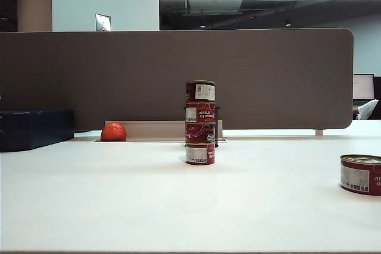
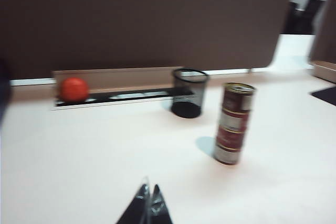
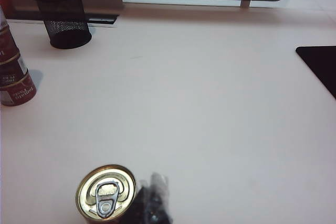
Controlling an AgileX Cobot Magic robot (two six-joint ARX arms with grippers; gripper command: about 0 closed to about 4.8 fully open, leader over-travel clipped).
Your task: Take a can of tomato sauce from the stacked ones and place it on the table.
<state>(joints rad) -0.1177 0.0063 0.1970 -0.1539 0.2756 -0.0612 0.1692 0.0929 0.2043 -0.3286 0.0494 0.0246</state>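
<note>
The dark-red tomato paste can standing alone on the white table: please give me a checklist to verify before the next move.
1. Single dark-red tomato paste can with gold pull-tab lid stands upright on the white table: ok.
2. It stands apart from the stack of four dark-red cans: ok.
3. Stack upright: ok.
4. Right gripper shut, beside the single can, holding nothing: ok.
5. Left gripper shut, over bare table, away from the stack: ok.
6. Black mesh cup and red-orange ball near the brown partition, out of the way: ok.

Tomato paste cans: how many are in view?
5. Four form the stack mid-table, in front of the mesh cup; one can stands alone to the right of the stack. None seems hidden.
</note>
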